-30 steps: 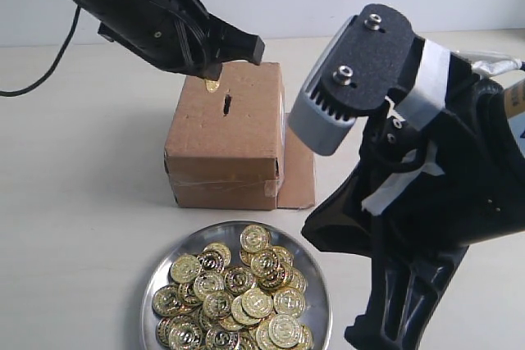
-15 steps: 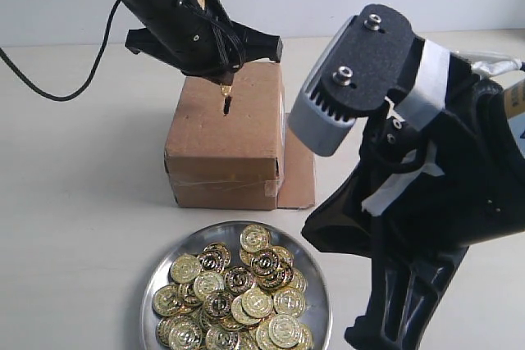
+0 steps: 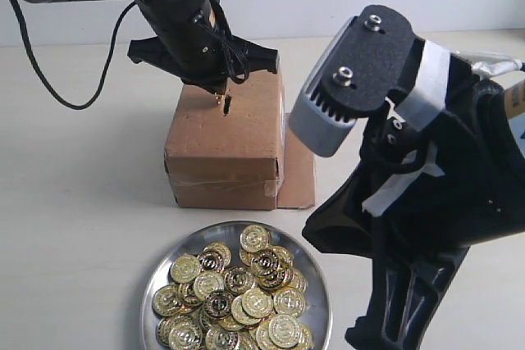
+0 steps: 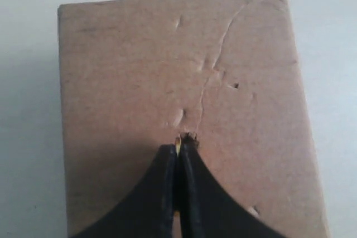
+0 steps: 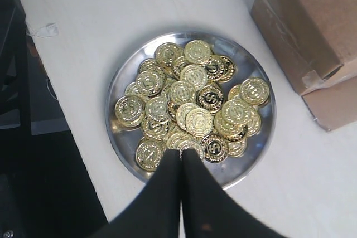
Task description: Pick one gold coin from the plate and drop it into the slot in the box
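Cream tabletop (image 3: 74, 202) carries the whole setup.

Right arm (image 3: 443, 194): black, wrapped in white tape, largest item in the exterior view, raised on the right. Its wrist camera shows the right gripper (image 5: 181, 154) with fingers pressed flat together, hanging over the rim of the plate.

Box (image 3: 225, 145): brown cardboard, upright, centre of the table, clear tape along the front seam, one flap lying flat on its right side.

Plate (image 3: 318, 280): round silver dish, just in front of the box and apart from it, heaped with coins (image 3: 238, 293), all gold.

Left gripper (image 4: 178, 149): points down onto the box top, fingers clamped on a gold coin (image 4: 177, 148). Only a thin yellow edge of it shows between the tips.

Slot (image 4: 189, 136): short dark slit with ragged edges in the box top. The gripper tips and the coin edge sit right at it. Whether the coin has entered the slit cannot be told.
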Robot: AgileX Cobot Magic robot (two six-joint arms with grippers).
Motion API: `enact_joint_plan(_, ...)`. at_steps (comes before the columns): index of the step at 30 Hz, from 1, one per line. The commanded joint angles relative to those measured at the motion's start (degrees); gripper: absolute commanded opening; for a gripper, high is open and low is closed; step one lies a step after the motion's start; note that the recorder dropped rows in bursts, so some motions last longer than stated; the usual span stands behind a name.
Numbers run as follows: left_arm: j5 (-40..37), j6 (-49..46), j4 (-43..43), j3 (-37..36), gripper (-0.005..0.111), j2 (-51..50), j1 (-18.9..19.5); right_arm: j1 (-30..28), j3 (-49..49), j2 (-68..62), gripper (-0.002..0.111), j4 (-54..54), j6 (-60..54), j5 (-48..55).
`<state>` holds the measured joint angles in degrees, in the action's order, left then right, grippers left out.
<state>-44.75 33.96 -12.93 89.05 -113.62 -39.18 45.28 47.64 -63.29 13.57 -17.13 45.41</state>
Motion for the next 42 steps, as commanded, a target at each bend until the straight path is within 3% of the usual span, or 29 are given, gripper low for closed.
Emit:
enact_joint_plan(1, 0.1, 1.0, 0.7, 0.4, 0.0, 0.2, -0.1, 0.1, 0.3, 0.2, 0.0, -0.1, -0.2, -0.1)
enact_joint_plan(27, 1.5, 0.8, 3.5, 0.4, 0.0, -2.1, -0.2, 0.1, 0.3, 0.2, 0.0, -0.1, -0.2, -0.2)
enact_joint_plan(29, 1.2, 0.8, 3.6, 0.4, 0.011, -2.1, -0.2, 0.1, 0.3, 0.2, 0.0, -0.1, -0.2, -0.2)
enact_joint_plan(30, 1.0, -0.3, 4.0, 0.4, 0.028, -2.1, -0.2, 0.1, 0.3, 0.2, 0.0, -0.1, -0.2, -0.2)
enact_joint_plan(31, 0.9, -0.8, 4.3, 0.4, 0.036, -2.1, -0.2, 0.1, 0.3, 0.2, 0.0, -0.1, -0.2, -0.2)
enact_joint_plan(32, 0.5, -1.0, 4.9, 0.4, 0.06, -2.0, -0.2, 0.1, 0.3, 0.2, 0.0, -0.1, -0.2, -0.2)
enact_joint_plan(33, 0.5, -1.5, 4.9, 0.4, 0.069, -1.7, -0.2, 0.1, 0.3, 0.2, 0.0, -0.1, -0.2, -0.2)
enact_joint_plan(34, -0.3, -2.4, 4.9, 0.4, 0.088, -0.9, -0.2, 0.1, 0.3, 0.2, 0.0, -0.1, -0.2, -0.2)
enact_joint_plan(36, -0.8, -4.9, 4.9, 0.4, 0.095, 1.1, -0.2, 0.1, 0.3, 0.2, 0.0, -0.1, -0.2, -0.2)
enact_joint_plan(42, -2.8, -8.3, 4.9, 0.4, 0.094, 12.3, -0.2, 0.1, 0.3, 0.2, 0.0, -0.1, -0.2, -0.2)
